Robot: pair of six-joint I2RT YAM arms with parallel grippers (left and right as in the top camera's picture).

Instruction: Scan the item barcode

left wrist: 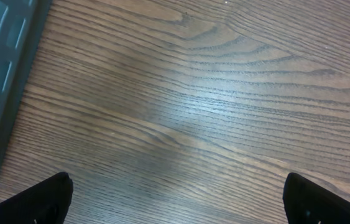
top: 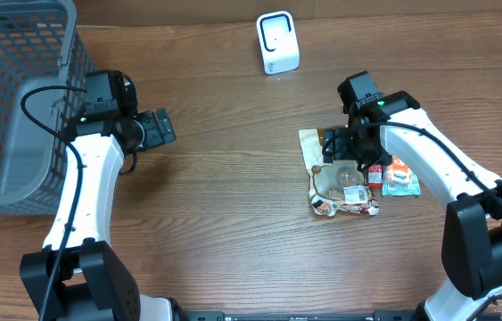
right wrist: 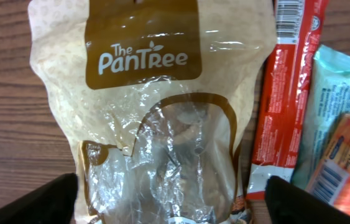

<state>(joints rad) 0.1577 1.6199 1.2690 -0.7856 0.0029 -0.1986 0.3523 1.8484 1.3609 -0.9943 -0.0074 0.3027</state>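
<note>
Jaws on the right gripper (right wrist: 171, 200) are spread wide and I see nothing held. It hangs over the PanTree snack bag (right wrist: 143, 93), which lies flat on the table (top: 224, 205), right of centre. Jaws on the left gripper (left wrist: 178, 198) are wide too and empty, above wood beside the grey basket (top: 19, 98) at far left. Red packet (right wrist: 283, 93) and teal pack (right wrist: 342, 118): just right of the bag. White scanner (top: 277, 42): far centre, well apart.

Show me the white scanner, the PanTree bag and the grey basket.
white scanner (top: 277, 42), overhead view, front face.
PanTree bag (right wrist: 142, 61), right wrist view, brown logo panel.
grey basket (top: 65, 45), overhead view, mesh side wall.
</note>
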